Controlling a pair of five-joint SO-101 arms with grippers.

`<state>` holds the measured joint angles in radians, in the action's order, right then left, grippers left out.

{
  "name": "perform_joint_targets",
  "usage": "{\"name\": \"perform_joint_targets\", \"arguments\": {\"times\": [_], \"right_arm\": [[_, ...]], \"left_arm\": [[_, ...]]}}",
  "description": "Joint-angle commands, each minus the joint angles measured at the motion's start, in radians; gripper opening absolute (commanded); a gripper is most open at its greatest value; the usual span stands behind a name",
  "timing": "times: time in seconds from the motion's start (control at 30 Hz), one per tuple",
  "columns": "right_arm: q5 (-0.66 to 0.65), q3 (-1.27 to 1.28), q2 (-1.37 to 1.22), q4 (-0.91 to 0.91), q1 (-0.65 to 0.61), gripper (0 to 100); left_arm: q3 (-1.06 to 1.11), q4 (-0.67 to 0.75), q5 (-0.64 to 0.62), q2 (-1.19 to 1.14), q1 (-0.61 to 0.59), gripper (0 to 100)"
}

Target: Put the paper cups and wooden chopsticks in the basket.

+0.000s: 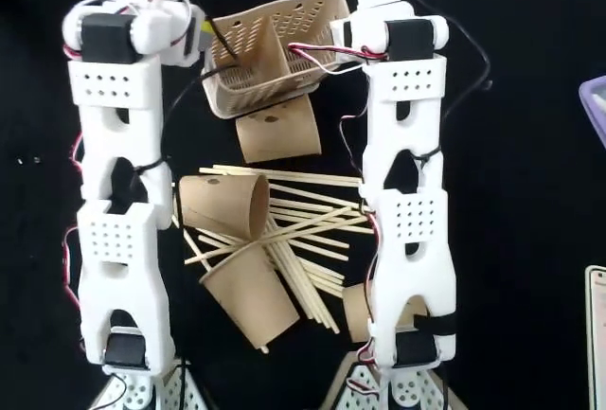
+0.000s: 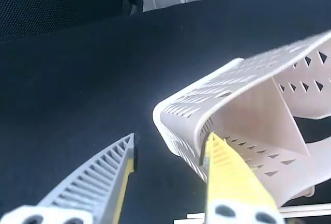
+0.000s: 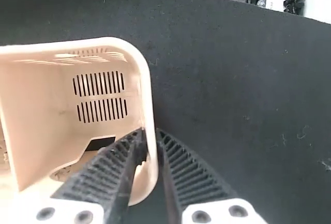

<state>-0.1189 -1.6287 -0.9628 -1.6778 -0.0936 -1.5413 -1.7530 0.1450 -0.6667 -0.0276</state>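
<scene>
A beige slotted basket (image 1: 275, 50) sits tilted at the back of the table between both arms. My left gripper (image 2: 169, 144) is open and straddles a basket corner (image 2: 178, 113), one yellow finger (image 2: 227, 177) inside the rim and the other outside. My right gripper (image 3: 150, 135) is shut on the basket wall (image 3: 147, 100). Brown paper cups lie on their sides: one (image 1: 276, 129) just in front of the basket, one (image 1: 224, 204) and another (image 1: 248, 296) among the scattered wooden chopsticks (image 1: 303, 230). One more cup (image 1: 358, 311) is partly hidden by an arm.
The table (image 1: 521, 202) is covered in black cloth. A purple container edge (image 1: 595, 107) shows at the far right, with a white object (image 1: 597, 334) below it at the right edge. Both arms flank the pile of cups and chopsticks.
</scene>
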Motion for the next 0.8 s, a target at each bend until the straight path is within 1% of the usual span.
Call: {"name": "perform_joint_targets", "arguments": {"times": [0.0,0.27,0.43,0.53,0.6,0.67,0.7,0.73,0.77], "right_arm": [[0.025,-0.041,0.099,-0.008,0.029,1.1],[0.021,-0.038,0.093,-0.011,0.025,1.1],[0.021,-0.038,0.093,-0.011,0.025,1.1],[0.021,-0.038,0.093,-0.012,0.029,1.1],[0.021,-0.039,0.093,-0.025,0.031,1.1],[0.021,-0.039,0.093,-0.035,0.031,1.1],[0.021,-0.039,0.093,-0.044,0.031,1.1],[0.021,-0.039,0.093,-0.052,0.031,1.1],[0.021,-0.039,0.097,-0.068,0.029,1.1]], "left_arm": [[-0.005,-0.008,-0.048,0.052,-0.021,21],[0.102,-0.009,-0.153,0.052,0.005,21],[0.199,-0.009,-0.153,0.052,0.054,21],[0.252,-0.009,-0.153,0.052,0.048,21],[0.295,-0.009,-0.152,0.052,0.025,17],[0.334,-0.009,-0.152,0.052,0.002,5],[0.354,-0.009,-0.152,0.052,-0.010,1],[0.375,-0.009,-0.152,0.052,-0.019,5],[0.386,-0.008,-0.153,0.052,-0.031,4]]}}
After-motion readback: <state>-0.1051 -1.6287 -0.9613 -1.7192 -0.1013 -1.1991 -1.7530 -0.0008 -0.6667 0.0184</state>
